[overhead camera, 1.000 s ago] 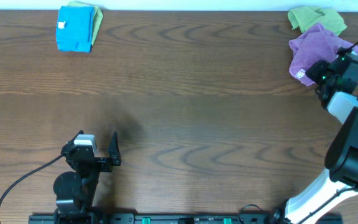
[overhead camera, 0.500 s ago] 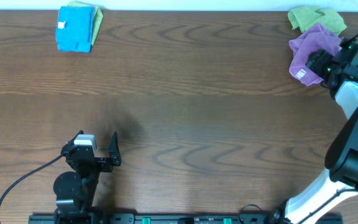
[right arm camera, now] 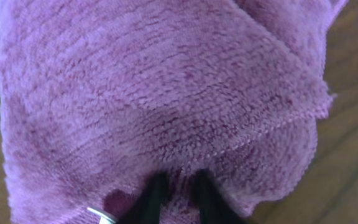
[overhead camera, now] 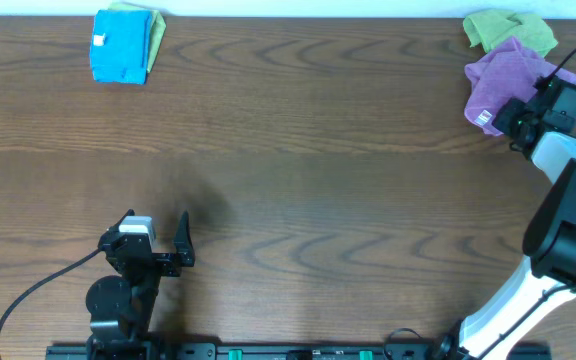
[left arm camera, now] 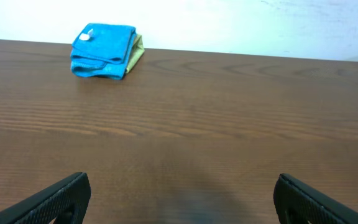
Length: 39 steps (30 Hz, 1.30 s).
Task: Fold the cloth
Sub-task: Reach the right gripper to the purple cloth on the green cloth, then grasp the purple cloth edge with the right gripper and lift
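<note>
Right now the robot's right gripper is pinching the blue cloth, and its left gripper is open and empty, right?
No: the right gripper is shut on the purple cloth, not the blue cloth, which lies untouched at the far left corner. The right wrist view shows it. The left gripper is open and empty.

A folded blue cloth (overhead camera: 125, 45) and a crumpled green cloth (overhead camera: 508, 30) lie on the wooden table (overhead camera: 298, 170).

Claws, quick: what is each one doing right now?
Left claw: open, holding nothing.
Right claw: shut on the purple cloth.
</note>
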### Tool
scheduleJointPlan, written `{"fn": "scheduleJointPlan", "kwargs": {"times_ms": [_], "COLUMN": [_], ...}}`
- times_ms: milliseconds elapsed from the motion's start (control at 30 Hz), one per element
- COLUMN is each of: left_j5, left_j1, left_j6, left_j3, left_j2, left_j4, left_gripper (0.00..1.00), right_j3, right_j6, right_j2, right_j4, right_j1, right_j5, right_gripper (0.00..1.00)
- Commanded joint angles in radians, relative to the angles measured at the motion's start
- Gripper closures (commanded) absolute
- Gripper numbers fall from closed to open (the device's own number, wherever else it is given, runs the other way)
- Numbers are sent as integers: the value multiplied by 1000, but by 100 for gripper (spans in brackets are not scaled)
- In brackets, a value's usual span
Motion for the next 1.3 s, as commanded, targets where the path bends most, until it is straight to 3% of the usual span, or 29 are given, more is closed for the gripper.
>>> {"fn": "scheduleJointPlan", "kwargs": {"times_ms": [0, 267, 667, 1267], "left_j5": [4, 4, 4, 4], "left_j1": [-5, -5, -5, -5], "left_j6": [-3, -3, -3, -3], "left_j3": [-24, -24, -24, -24], "left_j2": [-5, -6, -6, -6], "left_j4": [-11, -11, -11, -11], "left_gripper": [5, 5, 5, 5], "right_j3": [11, 61, 234, 266], "right_j6": [-4, 5, -85, -121], "right_j2": [7, -27, -270, -725], "right_j4": [10, -11, -302, -383], "right_j1": [-6, -6, 55, 410], "right_j5": [3, -99, -144, -165], "right_gripper": [99, 99, 99, 99]}}
